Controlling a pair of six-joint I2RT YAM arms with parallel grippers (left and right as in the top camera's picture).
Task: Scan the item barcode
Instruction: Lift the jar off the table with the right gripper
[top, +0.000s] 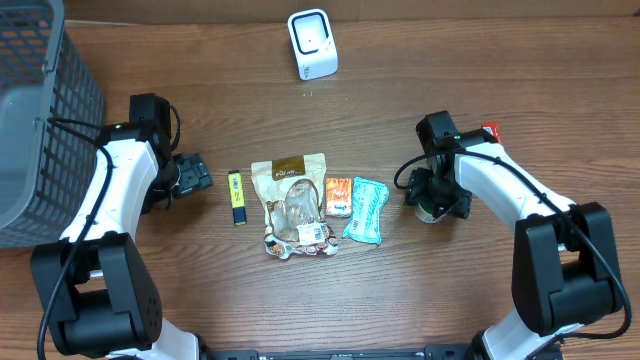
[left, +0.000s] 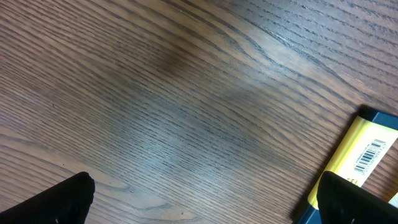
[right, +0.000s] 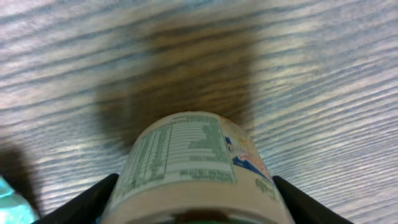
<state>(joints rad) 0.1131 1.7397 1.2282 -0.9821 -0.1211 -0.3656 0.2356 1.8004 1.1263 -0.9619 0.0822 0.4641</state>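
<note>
The tub (right: 193, 162) runs off the right wrist view's bottom edge, its print unreadable; the yellow pack (left: 357, 158) is cropped lower right in the left wrist view.

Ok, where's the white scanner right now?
Overhead view: the white scanner stands near the far edge of the table, about centre, beyond the brown snack bag.

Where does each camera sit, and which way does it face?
Overhead: above the table, looking straight down; left arm and right arm show.
Left wrist: low over bare wood, yellow pack at right; own fingertips in bottom corners.
Right wrist: close above a labelled tub; own fingers flank it.
Shared: overhead also shows pack and tub.
</note>
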